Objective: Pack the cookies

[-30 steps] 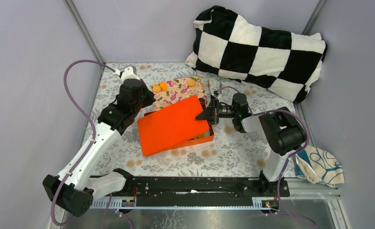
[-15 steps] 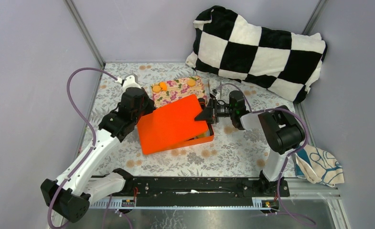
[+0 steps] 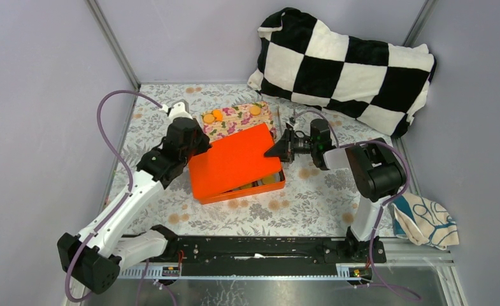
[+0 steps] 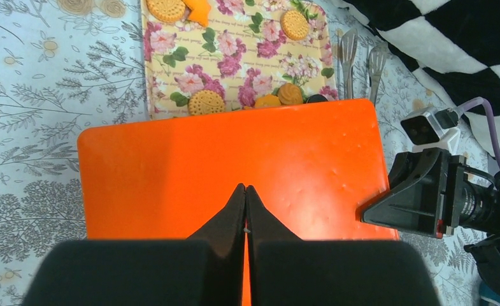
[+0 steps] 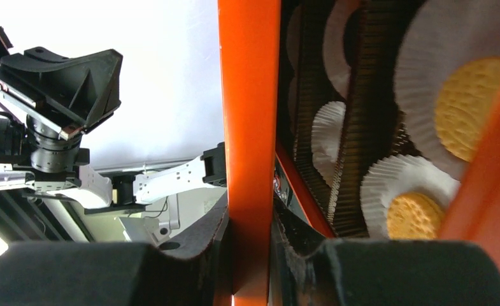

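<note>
Partly packed: cookies (image 5: 467, 99) sit in cups (image 5: 425, 175) in the box (image 3: 242, 193); others lie on the tray (image 4: 234, 64) at twelve o'clock. Right hand (image 5: 250, 223) clamps the lid (image 3: 234, 162); left hand (image 4: 245, 191) is pinched together.

The top external camera hangs high behind the arm bases at 6 o'clock and looks steeply down over the whole table, with the orange lid (image 3: 234, 162) near centre. The left wrist camera hovers close over that lid, facing 12 o'clock toward the floral tray (image 4: 234, 64), with the right gripper (image 4: 369, 215) at 3 o'clock. The right wrist camera sits tightest, sighting edge-on along the lid, which all three views share.
</note>
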`<move>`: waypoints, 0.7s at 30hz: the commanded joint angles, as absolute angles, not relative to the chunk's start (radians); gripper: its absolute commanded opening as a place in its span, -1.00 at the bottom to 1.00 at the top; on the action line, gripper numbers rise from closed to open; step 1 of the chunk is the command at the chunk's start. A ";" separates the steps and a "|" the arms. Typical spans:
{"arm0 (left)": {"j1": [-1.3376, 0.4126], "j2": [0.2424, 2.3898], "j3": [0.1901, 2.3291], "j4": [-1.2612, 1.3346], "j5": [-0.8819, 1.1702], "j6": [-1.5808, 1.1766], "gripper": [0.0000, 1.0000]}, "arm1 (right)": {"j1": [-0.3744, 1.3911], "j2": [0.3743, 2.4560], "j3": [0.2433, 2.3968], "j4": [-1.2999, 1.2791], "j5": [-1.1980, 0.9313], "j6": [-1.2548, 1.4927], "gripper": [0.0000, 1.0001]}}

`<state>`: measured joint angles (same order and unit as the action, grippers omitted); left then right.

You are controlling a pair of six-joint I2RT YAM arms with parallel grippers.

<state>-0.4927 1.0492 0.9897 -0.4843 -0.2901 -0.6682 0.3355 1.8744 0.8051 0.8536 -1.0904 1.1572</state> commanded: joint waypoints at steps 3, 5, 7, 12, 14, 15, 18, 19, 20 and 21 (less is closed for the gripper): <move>-0.518 1.067 0.937 -0.382 -0.256 -0.689 -1.00 | 0.262 1.809 0.770 0.721 -1.044 1.003 -1.00; -0.531 1.074 0.910 -0.364 -0.246 -0.696 -1.00 | 0.245 1.807 0.757 0.702 -1.038 0.981 -1.00; -0.542 1.082 0.878 -0.348 -0.235 -0.706 -1.00 | 0.236 1.813 0.757 0.673 -1.036 0.954 -1.00; -0.574 1.094 0.782 -0.299 -0.215 -0.738 -1.00 | 0.233 1.840 0.765 0.624 -1.037 0.903 -0.97; -0.582 1.098 0.745 -0.275 -0.206 -0.755 -1.00 | 0.233 1.838 0.767 0.608 -1.028 0.888 -0.94; -0.586 1.099 0.723 -0.266 -0.201 -0.761 -1.00 | 0.232 1.835 0.771 0.581 -1.019 0.871 -0.92; -0.595 1.104 0.684 -0.238 -0.190 -0.779 -1.00 | 0.230 1.814 0.791 0.486 -0.981 0.809 -0.81; -0.596 1.107 0.674 -0.232 -0.186 -0.784 -1.00 | 0.230 1.803 0.798 0.454 -0.961 0.789 -0.76; -0.597 1.111 0.666 -0.226 -0.180 -0.787 -1.00 | 0.230 1.791 0.806 0.416 -0.932 0.766 -0.71; -0.597 1.114 0.661 -0.220 -0.175 -0.788 -1.00 | 0.230 1.778 0.812 0.378 -0.908 0.741 -0.68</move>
<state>-0.5873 1.1034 0.6895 -0.3202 -0.1963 -0.7574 0.2405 1.8416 0.7734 0.5484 -1.0637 0.9176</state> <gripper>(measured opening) 0.001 0.252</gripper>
